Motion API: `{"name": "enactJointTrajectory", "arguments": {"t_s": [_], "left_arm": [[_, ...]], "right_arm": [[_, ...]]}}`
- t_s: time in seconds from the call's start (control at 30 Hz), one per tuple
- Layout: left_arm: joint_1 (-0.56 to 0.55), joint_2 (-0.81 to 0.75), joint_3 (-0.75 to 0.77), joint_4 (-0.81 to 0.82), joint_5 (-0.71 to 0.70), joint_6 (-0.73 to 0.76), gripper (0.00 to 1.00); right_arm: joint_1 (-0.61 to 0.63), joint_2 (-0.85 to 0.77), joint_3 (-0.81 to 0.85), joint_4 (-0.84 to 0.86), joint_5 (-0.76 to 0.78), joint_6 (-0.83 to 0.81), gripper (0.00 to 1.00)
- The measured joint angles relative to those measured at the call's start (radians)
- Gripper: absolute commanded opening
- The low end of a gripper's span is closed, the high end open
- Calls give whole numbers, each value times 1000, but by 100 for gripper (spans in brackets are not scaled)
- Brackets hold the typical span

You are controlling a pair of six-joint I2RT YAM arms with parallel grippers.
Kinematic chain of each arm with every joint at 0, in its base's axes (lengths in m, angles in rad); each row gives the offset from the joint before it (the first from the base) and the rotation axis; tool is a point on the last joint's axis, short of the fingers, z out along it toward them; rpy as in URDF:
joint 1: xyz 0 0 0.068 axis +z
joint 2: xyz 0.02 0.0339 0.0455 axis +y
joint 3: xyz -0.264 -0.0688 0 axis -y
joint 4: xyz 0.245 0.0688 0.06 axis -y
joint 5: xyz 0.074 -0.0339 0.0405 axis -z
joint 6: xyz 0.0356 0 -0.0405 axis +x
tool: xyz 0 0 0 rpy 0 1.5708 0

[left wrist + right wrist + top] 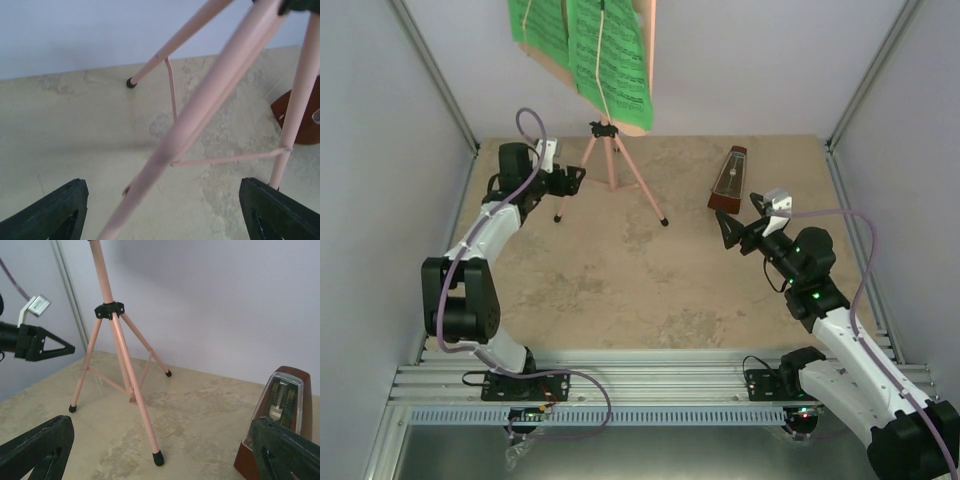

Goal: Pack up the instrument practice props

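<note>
Beige mottled tabletop [620, 300] lies under two black tools, both with fingers spread wide. The right tool [727, 232] holds nothing, and the brown wooden metronome [728, 185] stands just beyond it. The left tool [578, 180] straddles one leg of the pink music stand [611, 165] without pinching it, and green sheet-music pages [610, 60] sit on the stand's desk above and beyond that tool.

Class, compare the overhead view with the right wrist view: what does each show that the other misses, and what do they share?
Only overhead: the green sheet-music pages atop the pink music stand. Clearer in right wrist: the thin braces between its legs, and the clear front window of the metronome. Both: the stand's tripod legs, the metronome, and the left gripper beside the stand.
</note>
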Motion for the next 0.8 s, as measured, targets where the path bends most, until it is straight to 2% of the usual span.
{"name": "enactJointTrajectory", "arguments": {"t_s": [0.2, 0.47, 0.57, 0.67, 0.8], "left_arm": [[14, 97, 74, 35, 119, -14, 77], [13, 217, 189, 48, 244, -33, 80], [13, 246, 215, 50, 259, -40, 64], [13, 269, 229, 50, 282, -34, 53], [11, 281, 231, 47, 301, -20, 48]], "right_arm": [[0, 2, -14, 5, -25, -2, 98], [0, 23, -14, 10, -45, -6, 98], [0, 38, -14, 12, -45, -6, 98], [0, 53, -14, 12, -45, -8, 98], [0, 64, -14, 12, -45, -13, 98]]}}
